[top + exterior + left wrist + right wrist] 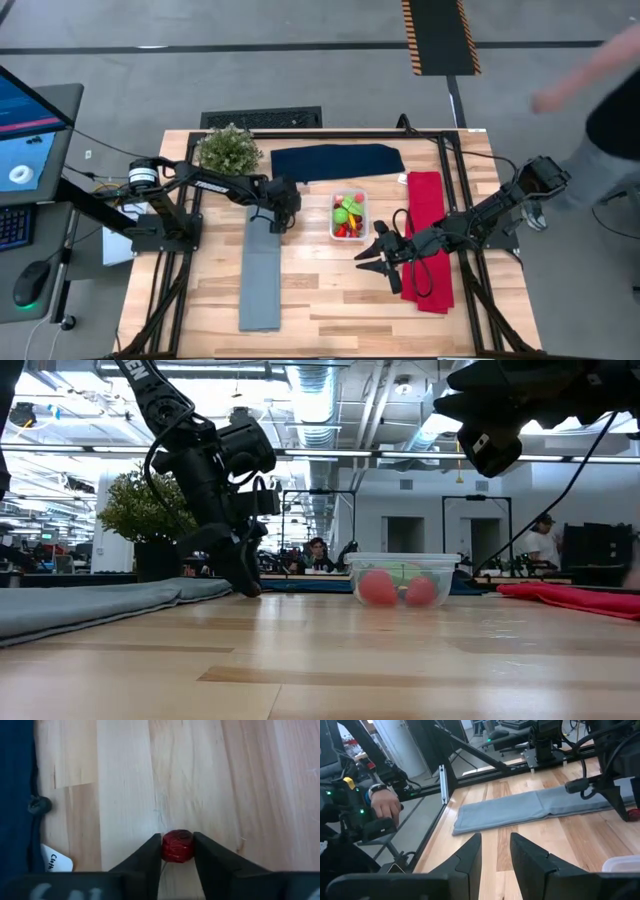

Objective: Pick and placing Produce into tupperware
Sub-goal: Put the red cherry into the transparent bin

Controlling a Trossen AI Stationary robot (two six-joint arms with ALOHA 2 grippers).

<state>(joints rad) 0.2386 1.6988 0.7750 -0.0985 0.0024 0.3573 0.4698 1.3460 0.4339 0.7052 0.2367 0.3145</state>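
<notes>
1. The wooden surface (320,290) is the biggest thing here. On it lie a grey cloth (262,270), a navy cloth (337,162) and a red cloth (428,235). A bushy potted plant (228,148) stands at the far side.
2. The left arm reaches in past the plant. Its left end effector (178,851) is down at the surface, beside the top of the grey cloth. The right arm comes in over the red cloth. Its right end effector (377,252) hangs just near the tub, up off the wood.
3. The tupperware (349,216) sits in the middle, between the grey cloth and the red cloth. It already holds several pieces of produce (347,210): green ones, red ones and a bit of yellow. So most of the job looks done.
4. The smallest thing is a dark red cherry (177,846). It sits on the bare wood, well apart from the tub. The left end effector has a finger on each side of it, pinching it.
5. The right end effector's fingers are a little apart and hold nothing.
6. What is left, I think: lift the cherry, carry it over and drop it in the tub. I see no other loose pieces.
</notes>
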